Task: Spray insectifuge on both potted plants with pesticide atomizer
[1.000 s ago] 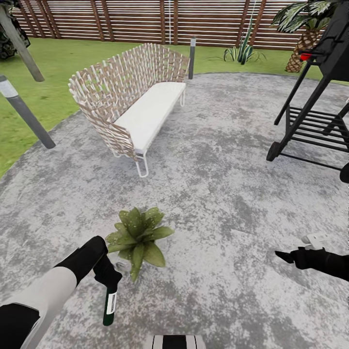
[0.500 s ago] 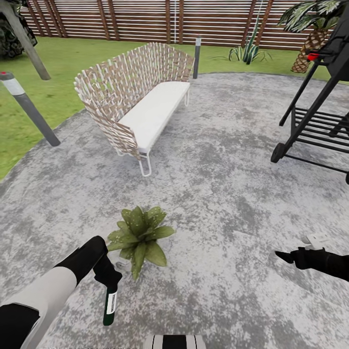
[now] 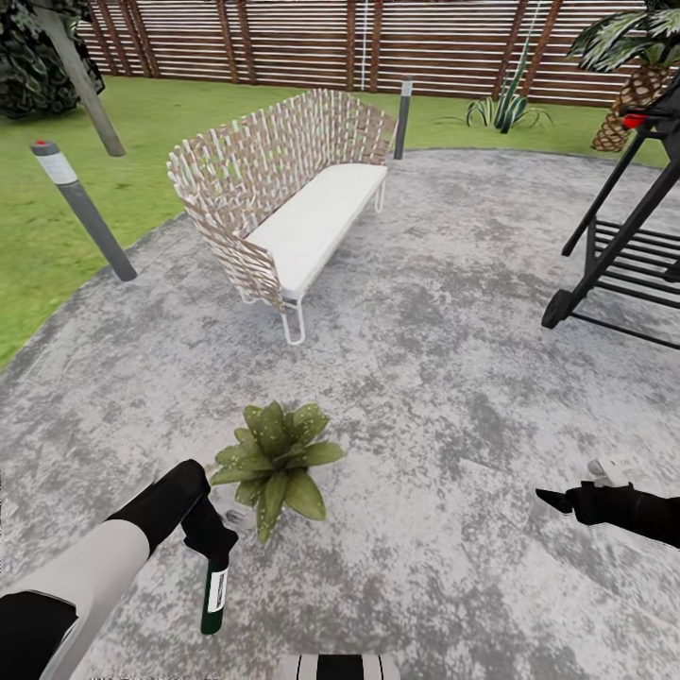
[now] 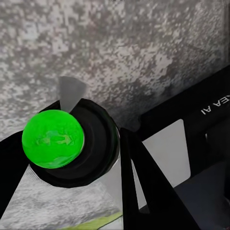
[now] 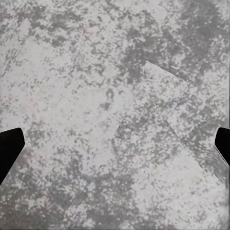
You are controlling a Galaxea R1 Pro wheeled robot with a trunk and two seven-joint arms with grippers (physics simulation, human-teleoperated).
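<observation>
Out on the grey paving [image 3: 453, 378] of the garden, one potted plant [image 3: 274, 461] sits just ahead of the left end effector [image 3: 215, 552], which is clamped on the pesticide atomizer [image 3: 215, 595], bottle hanging down. So the pickup looks done and the spraying of both plants is left, by my guess. The right end effector [image 3: 559, 499] is held out empty, fingers apart.

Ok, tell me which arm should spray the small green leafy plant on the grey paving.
Left. Its jaws are shut on the dark green, white-labelled atomizer bottle, right beside the leafy plant. The right gripper is open, empty and farther off.
</observation>
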